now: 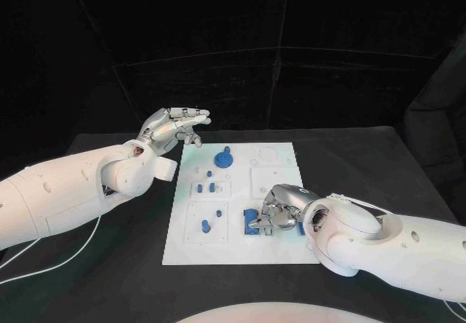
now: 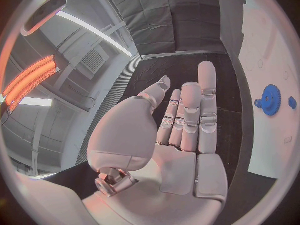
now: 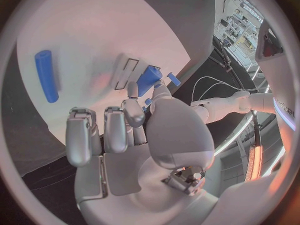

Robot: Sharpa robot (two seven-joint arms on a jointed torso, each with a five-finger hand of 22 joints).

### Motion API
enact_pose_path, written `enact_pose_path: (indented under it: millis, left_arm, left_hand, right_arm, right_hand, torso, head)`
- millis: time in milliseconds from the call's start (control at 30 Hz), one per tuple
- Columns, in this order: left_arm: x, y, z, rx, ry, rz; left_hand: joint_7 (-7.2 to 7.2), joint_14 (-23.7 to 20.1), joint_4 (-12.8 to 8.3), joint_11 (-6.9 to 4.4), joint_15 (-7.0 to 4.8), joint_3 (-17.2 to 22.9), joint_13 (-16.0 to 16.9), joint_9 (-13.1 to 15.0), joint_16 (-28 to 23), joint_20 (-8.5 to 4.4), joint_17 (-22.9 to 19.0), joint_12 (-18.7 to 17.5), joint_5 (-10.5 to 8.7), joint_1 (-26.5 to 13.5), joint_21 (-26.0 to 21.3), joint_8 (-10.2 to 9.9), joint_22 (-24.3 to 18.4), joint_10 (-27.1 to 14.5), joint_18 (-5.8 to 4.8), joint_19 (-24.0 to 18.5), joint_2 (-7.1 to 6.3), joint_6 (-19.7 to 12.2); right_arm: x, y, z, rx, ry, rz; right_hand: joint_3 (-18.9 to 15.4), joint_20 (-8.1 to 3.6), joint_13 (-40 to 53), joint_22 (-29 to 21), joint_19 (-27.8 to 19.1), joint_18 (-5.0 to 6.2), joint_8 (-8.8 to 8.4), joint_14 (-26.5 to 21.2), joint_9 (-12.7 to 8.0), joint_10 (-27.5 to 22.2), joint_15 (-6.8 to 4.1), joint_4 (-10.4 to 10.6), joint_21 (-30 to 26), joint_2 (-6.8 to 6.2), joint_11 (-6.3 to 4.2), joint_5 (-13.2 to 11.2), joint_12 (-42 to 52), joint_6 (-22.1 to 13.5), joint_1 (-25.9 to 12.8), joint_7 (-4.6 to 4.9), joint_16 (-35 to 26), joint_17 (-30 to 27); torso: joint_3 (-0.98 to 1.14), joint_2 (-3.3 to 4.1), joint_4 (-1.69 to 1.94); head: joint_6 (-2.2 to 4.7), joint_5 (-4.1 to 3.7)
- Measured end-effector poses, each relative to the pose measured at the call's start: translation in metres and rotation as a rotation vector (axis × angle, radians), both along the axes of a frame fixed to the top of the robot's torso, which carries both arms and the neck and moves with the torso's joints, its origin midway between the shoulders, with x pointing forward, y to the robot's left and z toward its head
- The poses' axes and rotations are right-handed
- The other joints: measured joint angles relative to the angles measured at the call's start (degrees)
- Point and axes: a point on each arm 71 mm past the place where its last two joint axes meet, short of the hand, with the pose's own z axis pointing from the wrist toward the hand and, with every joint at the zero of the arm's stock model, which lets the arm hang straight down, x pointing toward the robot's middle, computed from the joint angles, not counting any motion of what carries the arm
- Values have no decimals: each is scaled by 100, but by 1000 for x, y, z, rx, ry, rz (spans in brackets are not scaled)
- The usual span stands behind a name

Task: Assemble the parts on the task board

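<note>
Head view: the white task board (image 1: 277, 151) lay in the middle of the black counter (image 1: 369, 155), its long axis running away from the robot. The right robot hand (image 1: 279, 210) was over the board's near right corner, fingers curled above a blue block (image 1: 252, 221) that sat in the near row; in the right wrist view a fingertip (image 3: 132, 90) overlapped this block (image 3: 149, 80), but the robot hand was not holding it. A blue cylinder (image 3: 46, 75) lay flat on the board just beside that robot hand, on its far side from the block. The left robot hand (image 1: 175, 126) hung above the counter off the board's far left corner, fingers (image 2: 207, 92) straight and apart, holding nothing. The blue gear (image 1: 224, 159) stood on the board's far part, nearest the left robot hand. Count: one board, one gear, one cylinder, one block, and roughly five smaller blue parts (image 1: 205, 224) on the left column. The right robot hand was therefore nearer the block.
</note>
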Motion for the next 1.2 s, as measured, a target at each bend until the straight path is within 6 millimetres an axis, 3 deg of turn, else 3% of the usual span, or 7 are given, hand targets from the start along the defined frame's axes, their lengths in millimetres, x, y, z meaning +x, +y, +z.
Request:
enact_pose_path:
  millis: [300, 767, 1033, 1133, 1200]
  left_arm:
    - [0, 0, 0, 0, 1, 0]
    - [0, 1, 0, 1, 2, 0]
    - [0, 1, 0, 2, 2, 0]
    - [0, 2, 0, 2, 3, 1]
    - [0, 2, 0, 3, 3, 3]
  left_hand:
    - [0, 0, 0, 0, 0, 0, 0, 0, 0, 0, 0, 0, 0, 0, 0, 0, 0, 0, 0, 0, 0, 0]
    - [0, 0, 0, 0, 0, 0, 0, 0, 0, 0, 0, 0, 0, 0, 0, 0, 1, 0, 0, 0, 0, 0]
    - [0, 0, 0, 0, 0, 0, 0, 0, 0, 0, 0, 0, 0, 0, 0, 0, 1, 0, 0, 0, 0, 0]
    - [0, 0, 0, 0, 0, 0, -1, 0, 0, 0, 1, 0, 0, 0, 0, 0, 1, 0, 0, 0, 0, 0]
    - [0, 0, 0, 0, 0, 0, -1, 0, 0, 0, 0, 0, 0, 0, 0, 0, 1, 0, 0, 0, 0, 0]
  right_arm:
    - [3, -1, -2, -9, -1, 1]
    - [6, 1, -3, -13, -12, 3]
    - [4, -6, 0, 14, -33, 2]
    - [1, -18, 4, 38, -40, -10]
    - [-2, -31, 7, 53, -43, -29]
  right_hand:
    - [-32, 0, 30, 0, 0, 0, 0, 0, 23, 0, 0, -32, 23, 82, 0, 55, 27, 0, 111, 0, 45, 42]
    - [-34, 0, 43, 0, 0, 1, 0, 0, 43, 23, 0, -61, 23, 187, -22, 87, 27, 0, 216, 0, 45, 62]
    - [-110, 1, 47, 0, 0, 0, -5, 0, 50, 22, 1, 15, 23, 219, -22, 230, 27, -74, 185, 33, 45, 48]
    - [-143, 1, 28, 0, 0, 0, -238, 13, -21, -3, 14, 0, 23, 323, 60, 399, -36, -407, 290, 136, 45, 38]
    - [-123, 39, 26, 0, -12, 0, -475, 18, -114, -17, 110, -67, 23, 431, 171, 537, -39, -683, 462, 255, 45, 70]
  torso:
    - [-4, 0, 15]
    - [-4, 0, 7]
    - [-2, -4, 7]
    - [-1, -7, 7]
    - [-2, -12, 5]
  head:
    - [-4, -10]
    - [-23, -1]
    - [-12, -13]
    - [-4, -14]
    - [2, -19]
